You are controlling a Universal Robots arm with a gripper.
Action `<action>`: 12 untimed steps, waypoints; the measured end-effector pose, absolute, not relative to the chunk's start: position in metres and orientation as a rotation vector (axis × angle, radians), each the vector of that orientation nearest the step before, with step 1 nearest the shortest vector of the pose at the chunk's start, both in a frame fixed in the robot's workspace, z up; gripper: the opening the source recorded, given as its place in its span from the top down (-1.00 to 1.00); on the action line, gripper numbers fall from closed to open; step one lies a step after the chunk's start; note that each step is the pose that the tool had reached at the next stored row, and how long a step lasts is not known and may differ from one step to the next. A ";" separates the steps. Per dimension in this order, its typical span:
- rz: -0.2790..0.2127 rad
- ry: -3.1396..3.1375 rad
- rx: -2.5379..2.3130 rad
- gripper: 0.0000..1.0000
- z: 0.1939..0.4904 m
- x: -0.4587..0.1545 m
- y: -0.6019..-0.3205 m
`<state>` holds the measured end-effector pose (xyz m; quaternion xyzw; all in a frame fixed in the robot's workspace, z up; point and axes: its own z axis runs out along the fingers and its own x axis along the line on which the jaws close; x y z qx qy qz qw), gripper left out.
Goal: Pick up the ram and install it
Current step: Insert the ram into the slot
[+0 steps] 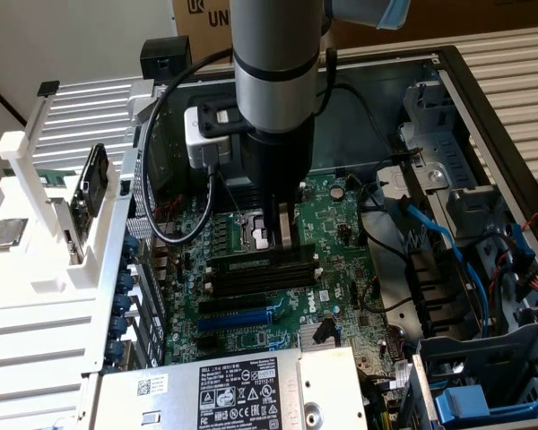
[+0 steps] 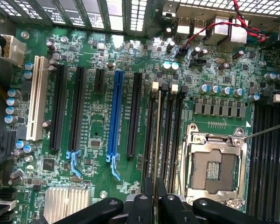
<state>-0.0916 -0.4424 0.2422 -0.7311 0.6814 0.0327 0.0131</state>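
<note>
In the exterior view, a big grey robot arm (image 1: 273, 81) reaches straight down into an open metal computer case (image 1: 484, 98). Its black gripper (image 1: 281, 231) is clenched on the ram (image 1: 251, 262), a long thin dark stick standing on its edge. The ram lies along the row of black memory slots (image 1: 260, 285) on the green motherboard (image 1: 336, 224). I cannot tell which slot it is in. A long blue slot (image 1: 242, 318) lies nearer than the black ones.

In the wrist view, the ram (image 2: 155, 135) is seen edge-on, so it looks like a very thin pale line. Its flat sides are hidden. Two black fingers (image 2: 142, 205) squeeze it from both sides. It runs between the blue slot (image 2: 115, 116) and a shiny silver square socket (image 2: 214, 163).
</note>
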 end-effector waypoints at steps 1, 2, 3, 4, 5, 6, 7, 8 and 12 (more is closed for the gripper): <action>0.101 2.124 -2.276 0.73 0.242 -0.092 -0.442; 0.100 2.124 -2.275 0.73 0.242 -0.092 -0.442; 0.100 2.125 -2.274 0.73 0.242 -0.092 -0.442; 0.100 2.124 -2.274 0.73 0.242 -0.092 -0.442; 0.100 2.124 -2.275 0.73 0.242 -0.092 -0.442; 0.100 2.124 -2.275 0.73 0.242 -0.093 -0.442; 0.099 2.124 -2.274 0.73 0.242 -0.093 -0.442; 0.099 2.124 -2.274 0.73 0.241 -0.094 -0.442; 0.098 2.124 -2.274 0.73 0.241 -0.094 -0.444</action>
